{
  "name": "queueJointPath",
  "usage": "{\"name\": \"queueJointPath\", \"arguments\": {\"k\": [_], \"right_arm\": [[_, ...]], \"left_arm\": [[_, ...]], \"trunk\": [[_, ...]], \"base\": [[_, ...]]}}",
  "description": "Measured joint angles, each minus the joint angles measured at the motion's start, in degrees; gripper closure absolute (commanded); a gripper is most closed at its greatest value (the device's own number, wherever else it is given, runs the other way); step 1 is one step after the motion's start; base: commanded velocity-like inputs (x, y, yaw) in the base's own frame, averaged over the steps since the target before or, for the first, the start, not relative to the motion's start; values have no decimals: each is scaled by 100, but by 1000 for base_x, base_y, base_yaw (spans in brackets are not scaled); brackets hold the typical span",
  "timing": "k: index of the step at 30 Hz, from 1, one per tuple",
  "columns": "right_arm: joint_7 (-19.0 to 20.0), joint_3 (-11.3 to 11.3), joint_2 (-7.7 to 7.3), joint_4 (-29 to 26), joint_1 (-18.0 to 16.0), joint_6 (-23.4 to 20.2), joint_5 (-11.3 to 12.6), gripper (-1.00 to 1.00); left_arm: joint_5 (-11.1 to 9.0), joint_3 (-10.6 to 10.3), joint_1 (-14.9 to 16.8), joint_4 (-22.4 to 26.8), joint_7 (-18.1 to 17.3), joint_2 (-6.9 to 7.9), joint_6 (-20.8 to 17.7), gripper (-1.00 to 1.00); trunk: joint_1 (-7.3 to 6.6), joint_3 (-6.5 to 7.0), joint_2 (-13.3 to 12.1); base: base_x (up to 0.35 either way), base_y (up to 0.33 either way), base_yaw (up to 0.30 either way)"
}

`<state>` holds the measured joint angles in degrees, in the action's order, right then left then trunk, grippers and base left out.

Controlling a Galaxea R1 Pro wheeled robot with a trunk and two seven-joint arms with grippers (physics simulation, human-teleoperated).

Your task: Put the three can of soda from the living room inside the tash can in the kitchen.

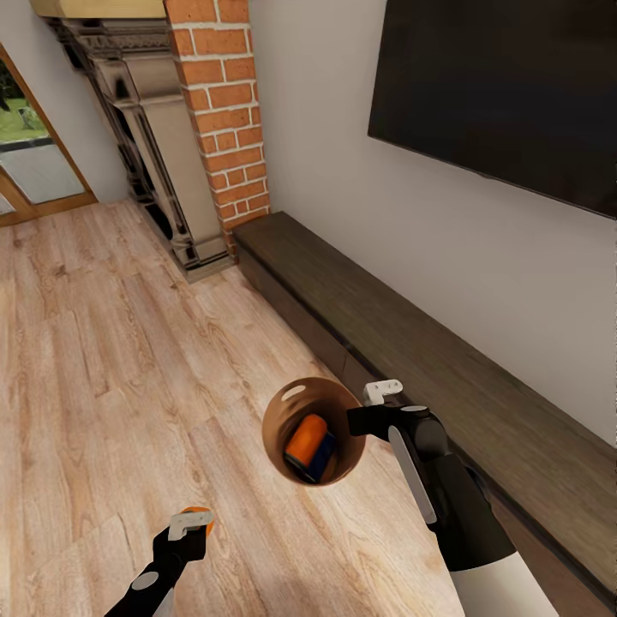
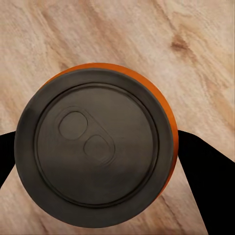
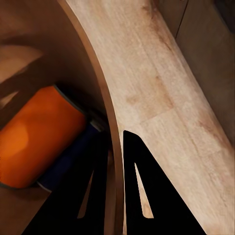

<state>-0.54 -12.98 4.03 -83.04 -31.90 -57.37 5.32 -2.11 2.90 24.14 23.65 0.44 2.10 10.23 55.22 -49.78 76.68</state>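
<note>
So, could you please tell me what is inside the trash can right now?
One orange soda can lies tilted inside the trash can, with something dark blue beside it. The can covers whatever sits beneath.

Floor (image 1: 120, 360): light wood planks, laid diagonally across the head view, grain and knots visible. Wall (image 1: 343, 197): plain off-white, lit evenly. Television (image 1: 506, 94): large black panel, mounted on the wall at upper right. Cabinet (image 1: 411, 334): long, low, dark brown, set against the wall beneath the television. Fireplace (image 1: 154, 137): red brick column beside a grey carved surround. Glazed door (image 1: 34, 163): wood-framed, daylight and greenery seen through it at far left.
</note>
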Motion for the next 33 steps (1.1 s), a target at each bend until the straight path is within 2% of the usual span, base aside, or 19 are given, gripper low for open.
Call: {"name": "queueJointPath", "arguments": {"k": [13, 19, 24, 26, 27, 29, 30, 32, 33], "right_arm": [[-1, 0, 0, 9, 0, 2, 1, 100], [-6, 0, 0, 41, 1, 7, -3, 100], [-12, -14, 1, 330, 1, 19, -15, 100], [-15, -20, 0, 479, 2, 21, -18, 100], [-17, -23, 0, 545, 2, 24, -20, 100], [-17, -26, 1, 627, 2, 26, -43, 100], [-20, -25, 4, 651, 1, 27, -47, 100], [-19, -26, 6, 666, 1, 28, -43, 100], [-18, -26, 7, 678, 1, 28, -32, 100]], "left_arm": [[0, 0, 0, 7, -1, 0, 1, 100], [1, 39, -4, 380, -24, 12, 2, 100], [-13, 57, -5, 768, -132, 35, -27, 100], [-17, 62, -6, 831, -408, 79, -45, 100], [-24, 67, -5, 887, -696, 157, -73, 100], [-46, 87, -5, 1101, -1428, 387, -347, 100], [-69, 135, -4, 1228, -1902, 533, -577, 100], [-106, 215, -5, 1341, -2368, 660, -764, 100], [-161, 360, -4, 1453, -2835, 756, -896, 100]], "trunk": [[-286, 233, -521], [-286, 234, -523], [-286, 234, -523], [-286, 234, -523], [-286, 234, -523], [-286, 234, -523], [-286, 234, -523], [-286, 234, -523], [-286, 234, -523]], "base": [[0, 0, 0], [0, 0, 0], [0, 0, 0], [0, 0, 0], [0, 0, 0], [0, 0, 0], [0, 0, 0], [0, 0, 0], [0, 0, 0]]}}
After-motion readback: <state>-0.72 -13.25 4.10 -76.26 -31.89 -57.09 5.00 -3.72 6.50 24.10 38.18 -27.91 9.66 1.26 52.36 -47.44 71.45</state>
